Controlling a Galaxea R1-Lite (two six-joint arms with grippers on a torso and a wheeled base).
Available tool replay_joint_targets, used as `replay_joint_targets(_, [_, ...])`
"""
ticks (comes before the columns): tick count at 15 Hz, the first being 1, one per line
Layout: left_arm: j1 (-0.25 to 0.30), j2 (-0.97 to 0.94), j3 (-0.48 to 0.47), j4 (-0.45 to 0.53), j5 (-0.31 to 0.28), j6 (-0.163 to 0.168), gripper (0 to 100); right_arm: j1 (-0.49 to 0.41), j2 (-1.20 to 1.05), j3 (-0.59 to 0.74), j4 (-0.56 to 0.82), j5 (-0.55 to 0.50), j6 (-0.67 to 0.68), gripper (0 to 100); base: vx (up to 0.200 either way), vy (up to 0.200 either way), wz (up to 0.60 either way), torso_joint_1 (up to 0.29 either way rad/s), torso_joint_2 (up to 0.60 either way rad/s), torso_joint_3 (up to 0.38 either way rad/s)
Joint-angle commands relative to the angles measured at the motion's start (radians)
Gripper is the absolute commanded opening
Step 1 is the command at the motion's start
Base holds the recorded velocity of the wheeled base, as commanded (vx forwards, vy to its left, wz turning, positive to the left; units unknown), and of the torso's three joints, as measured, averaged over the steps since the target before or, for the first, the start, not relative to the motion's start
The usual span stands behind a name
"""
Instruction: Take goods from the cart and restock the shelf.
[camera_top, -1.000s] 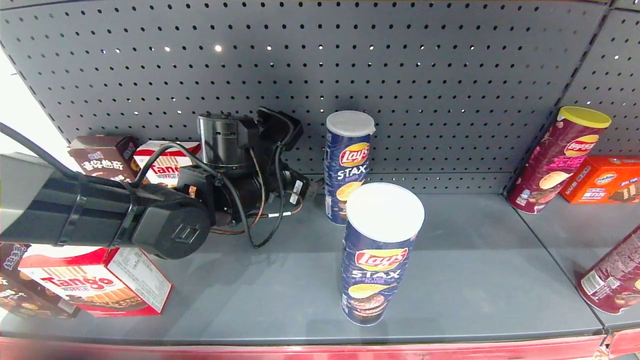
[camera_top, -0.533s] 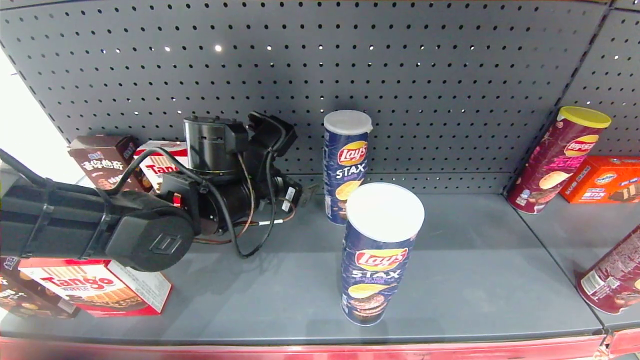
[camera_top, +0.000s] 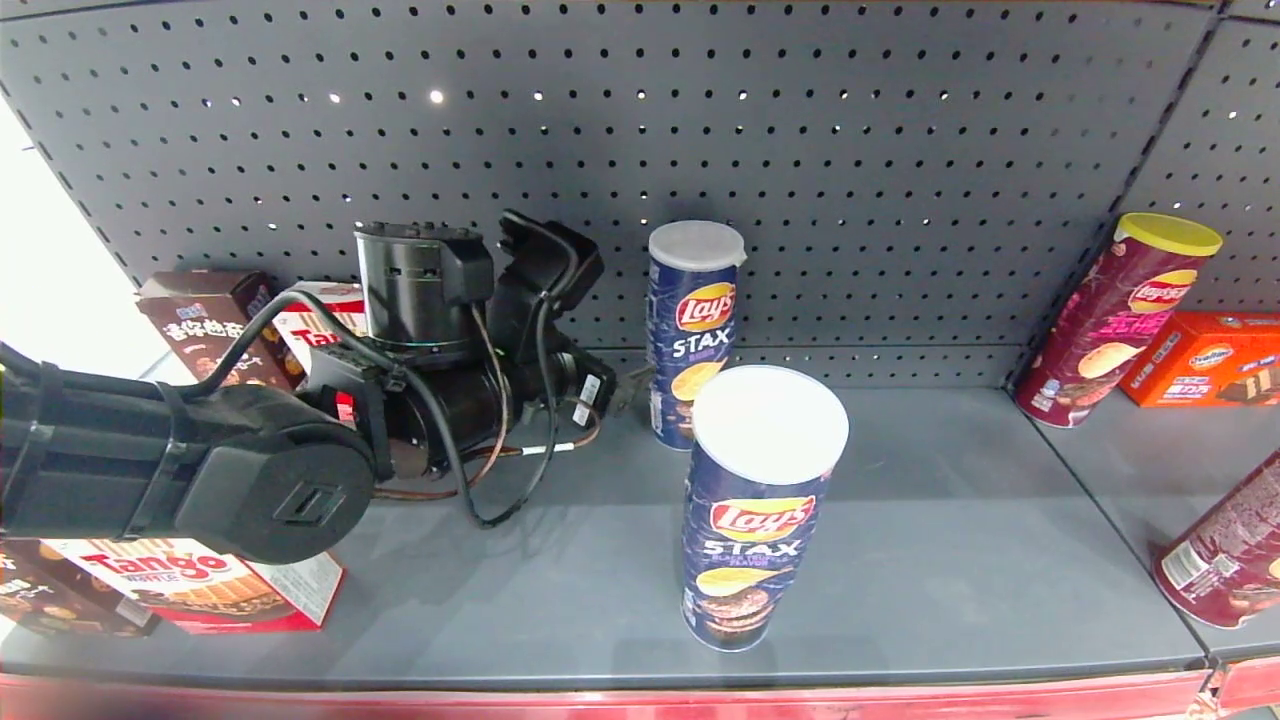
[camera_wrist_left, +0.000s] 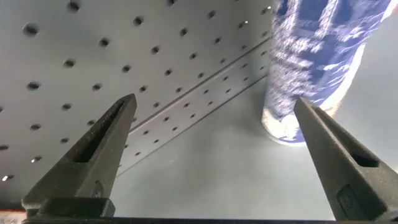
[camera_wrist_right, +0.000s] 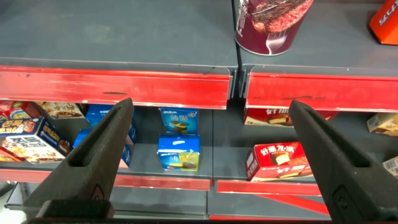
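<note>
Treat the far blue can (camera_top: 694, 330) as placed: upright at the back of the shelf (camera_top: 950, 540), close to the pegboard (camera_top: 800, 150), just behind the near blue can (camera_top: 755, 500), also upright and nearer the front.

Judge the step in hand as bringing the left hand (camera_wrist_left: 212, 102) back in toward that far can to nudge it into place. Note the hand released, jaws spread wide with nothing between them, low over the shelf just left of the can's base and seemingly clear of it.

Nudge the can slightly further back in one straight, slow line. Hold the jaws spread until well apart from the can. Avoid closing early or pushing hard, for fear of clipping the base and tipping a tall, narrow and probably light cylinder into the near can. Stay level over the shelf rather than lifting toward the lid.

Mind the red wafer box (camera_top: 200, 585) at the near left, likely under the retreat path, and the brown box (camera_top: 200, 320) at the far left.

Leave the right hand (camera_wrist_right: 210, 104), likewise released and empty, in front of the shelf's red front edge (camera_wrist_right: 118, 84). Leave alone the purple can (camera_top: 1115, 320) leaning at the far right.
</note>
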Motion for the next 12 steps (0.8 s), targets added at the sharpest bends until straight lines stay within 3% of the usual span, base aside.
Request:
replay_joint_targets(1, [-0.003,0.004,-0.006,0.000,0.001,0.000,100,0.000,0.002,0.000,0.000,0.000,-0.001,100,0.000,0.000,0.00,0.000,0.00,0.000])
replay_joint_targets(12, [0.006,0.005,-0.005,-0.005,0.002,-0.006,100,0.000,0.002,0.000,0.000,0.000,-0.001,100,0.000,0.000,0.00,0.000,0.00,0.000])
